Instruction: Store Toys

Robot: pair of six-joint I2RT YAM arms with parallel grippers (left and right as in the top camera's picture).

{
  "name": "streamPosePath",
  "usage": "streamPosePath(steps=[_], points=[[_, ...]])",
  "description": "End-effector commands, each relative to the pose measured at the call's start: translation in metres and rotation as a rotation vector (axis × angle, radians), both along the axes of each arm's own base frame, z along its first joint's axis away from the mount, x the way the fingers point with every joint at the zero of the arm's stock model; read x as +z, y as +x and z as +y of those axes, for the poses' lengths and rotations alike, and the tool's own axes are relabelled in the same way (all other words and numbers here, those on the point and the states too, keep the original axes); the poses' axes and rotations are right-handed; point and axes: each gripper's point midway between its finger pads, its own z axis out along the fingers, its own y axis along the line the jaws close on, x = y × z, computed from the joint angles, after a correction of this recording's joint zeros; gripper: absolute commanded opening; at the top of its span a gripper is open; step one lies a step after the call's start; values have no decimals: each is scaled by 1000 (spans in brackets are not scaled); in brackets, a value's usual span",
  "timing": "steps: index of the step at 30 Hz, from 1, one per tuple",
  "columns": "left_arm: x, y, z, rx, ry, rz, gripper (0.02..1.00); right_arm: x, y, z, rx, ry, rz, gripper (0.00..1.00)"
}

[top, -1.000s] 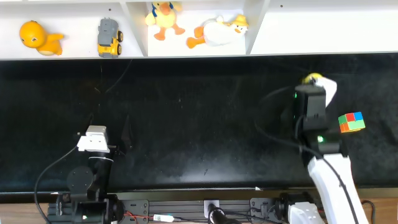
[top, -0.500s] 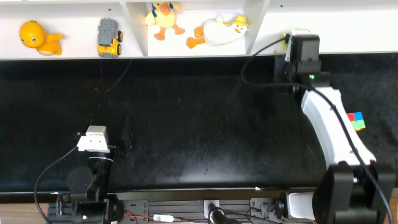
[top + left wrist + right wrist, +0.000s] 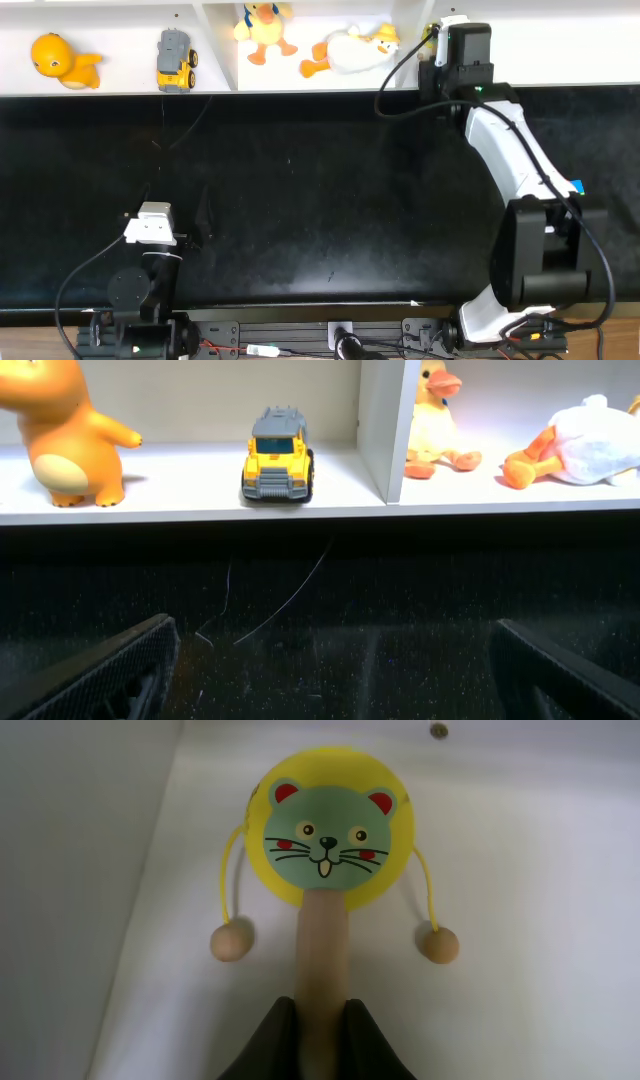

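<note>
Right arm at the shelf, left arm folded

The right arm [image 3: 512, 150] spans the black desk [image 3: 300, 180] from its near right corner to the white shelf [image 3: 560, 55] on the far edge; its gripper [image 3: 455, 38] is at the right compartment, beside the divider; an orange figure [image 3: 62, 60], truck [image 3: 176, 58], yellow duck [image 3: 265, 30] and white duck [image 3: 350, 50] fill the others; the left arm [image 3: 150, 255] sits near the left corner.

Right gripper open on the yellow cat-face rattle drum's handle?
No, the right gripper is clamped on the wooden handle of the yellow cat-face rattle drum, black fingers tight against it.
</note>
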Motion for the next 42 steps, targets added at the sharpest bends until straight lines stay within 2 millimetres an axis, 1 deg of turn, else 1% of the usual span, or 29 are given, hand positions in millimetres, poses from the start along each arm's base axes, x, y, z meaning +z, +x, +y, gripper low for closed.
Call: streamPosePath(steps=[1,4,7,9,10,11,12,15,17,19,22,25,29,32,34,37,40,42], points=[[1,0,1,7,-9,-5,998,-9,6,4,22,2,7,240],[1,0,1,7,-9,-5,998,-13,0,7,27,24,41,463],[1,0,1,8,-9,-5,998,-13,-11,8,20,42,77,608],[1,0,1,7,-9,-5,996,-4,-17,7,14,48,79,763],[1,0,1,7,-9,-5,998,2,-22,7,15,48,77,877],[1,0,1,8,-9,-5,998,9,-28,6,13,48,71,956],[1,0,1,7,-9,-5,998,16,-33,4,11,49,60,998],[1,0,1,7,-9,-5,998,34,-58,-6,-14,58,16,996],[1,0,1,7,-9,-5,998,41,-83,-14,-46,75,-15,998],[1,0,1,8,-9,-5,998,43,-109,-19,-70,90,-38,996],[1,0,1,7,-9,-5,998,37,-148,-21,-73,91,-43,996],[1,0,1,7,-9,-5,998,28,-185,-21,-146,166,-19,998],[1,0,1,7,-9,-5,998,11,-232,-20,-273,281,64,998],[1,0,1,7,-9,-5,998,-5,-263,-21,-297,278,157,998],[1,0,1,7,-9,-5,998,-13,-278,-21,-306,268,215,996],[1,0,1,8,-9,-5,998,-20,-289,-21,-313,258,270,996],[1,0,1,7,-9,-5,996,-19,-289,-21,-311,261,269,996],[1,0,1,7,-9,-5,998,-16,-284,-9,-266,317,257,993]])
